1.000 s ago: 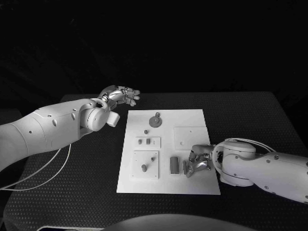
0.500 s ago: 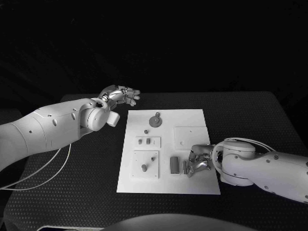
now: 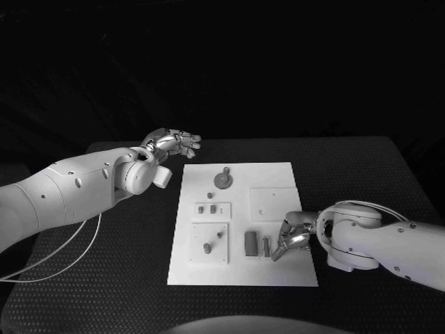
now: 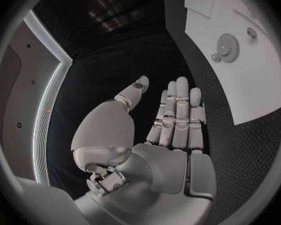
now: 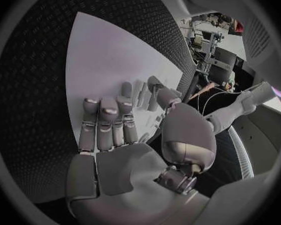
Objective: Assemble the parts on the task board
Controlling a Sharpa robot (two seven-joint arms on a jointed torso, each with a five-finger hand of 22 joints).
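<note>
The white task board [image 3: 283, 271] lies in the middle of the table. On it are a grey gear [image 3: 224, 178], two small pegs [image 3: 211, 207], a peg on a square plate [image 3: 208, 245], a grey block [image 3: 252, 242] and a thin grey piece [image 3: 267, 245]. My right hand [image 3: 293, 236] hovers low over the board's near right part, just right of the thin piece, holding nothing. In the right wrist view its fingers [image 5: 103, 125] are bent over the board [image 5: 109, 50]. My left hand [image 3: 172, 141] is raised beyond the far left corner with its fingers [image 4: 178, 115] straight and empty.
The black table [image 3: 373, 174] reaches well past the board on both sides. A white cable [image 3: 72, 250] hangs from my left arm over the table's left part. The left wrist view shows the gear [image 4: 228, 46] on the board's far end [image 4: 253, 80].
My right hand has drawn back slightly toward the board's right edge, uncovering the thin grey piece beside the block. The whole picture has shifted a little. The left hand has kept its pose.
</note>
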